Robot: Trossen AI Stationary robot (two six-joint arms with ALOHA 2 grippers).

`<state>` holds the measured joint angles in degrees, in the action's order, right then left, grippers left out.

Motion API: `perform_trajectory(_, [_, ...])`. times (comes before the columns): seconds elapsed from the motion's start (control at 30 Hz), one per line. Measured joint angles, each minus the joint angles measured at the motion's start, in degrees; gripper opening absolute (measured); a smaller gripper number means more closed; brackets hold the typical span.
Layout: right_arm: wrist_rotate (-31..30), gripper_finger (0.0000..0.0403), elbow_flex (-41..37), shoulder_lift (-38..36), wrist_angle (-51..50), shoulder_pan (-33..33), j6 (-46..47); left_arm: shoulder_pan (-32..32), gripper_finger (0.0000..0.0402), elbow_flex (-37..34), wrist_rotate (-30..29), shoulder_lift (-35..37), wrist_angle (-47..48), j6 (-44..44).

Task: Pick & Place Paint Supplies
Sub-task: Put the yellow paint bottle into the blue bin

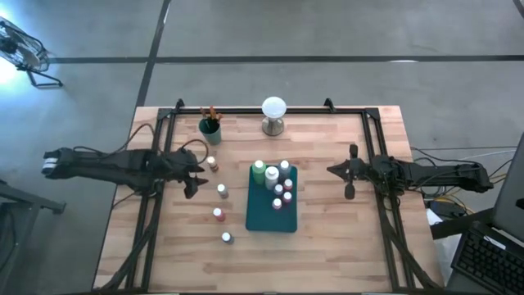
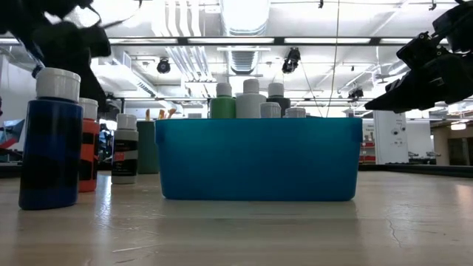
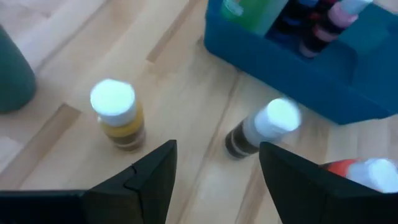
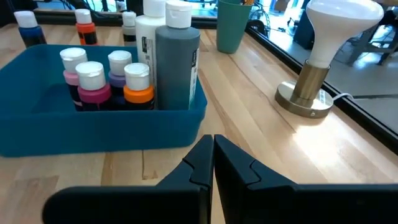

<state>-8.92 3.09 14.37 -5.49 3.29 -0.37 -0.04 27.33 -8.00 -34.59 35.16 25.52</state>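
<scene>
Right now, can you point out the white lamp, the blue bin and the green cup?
white lamp [image 4: 339,25], right wrist view, on its white shade.
blue bin [image 2: 259,159], low view, on its front wall.
green cup [image 1: 210,131], high view, on its side wall.

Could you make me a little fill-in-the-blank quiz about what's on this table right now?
1. The blue bin holds small bottles plus a taller green bottle and a ____ one.
2. The right gripper has its fingers ____.
3. The left gripper hangs open above a yellow bottle and a ____ one.
4. Outside the bin, ____ bottles stand on the table.

Missing words: grey; shut; brown; four
</scene>
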Motion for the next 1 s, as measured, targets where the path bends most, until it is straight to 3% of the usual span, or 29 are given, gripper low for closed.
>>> perform_trajectory(0.17, [0.01,0.0008,0.00,0.00,-0.01,0.00,0.83,-2.79,0.0234,4.53,-5.11,0.70,5.50,2.79])
perform_trajectory(0.53, [0.01,0.0008,0.00,0.00,-0.01,0.00,-0.03,-3.03,0.0234,17.09,-5.52,-1.08,20.37,5.15])
perform_trajectory(1.0, [0.00,0.0008,0.00,-0.01,-0.01,0.00,0.03,-3.01,0.0234,17.40,-5.38,-1.15,24.66,7.49])
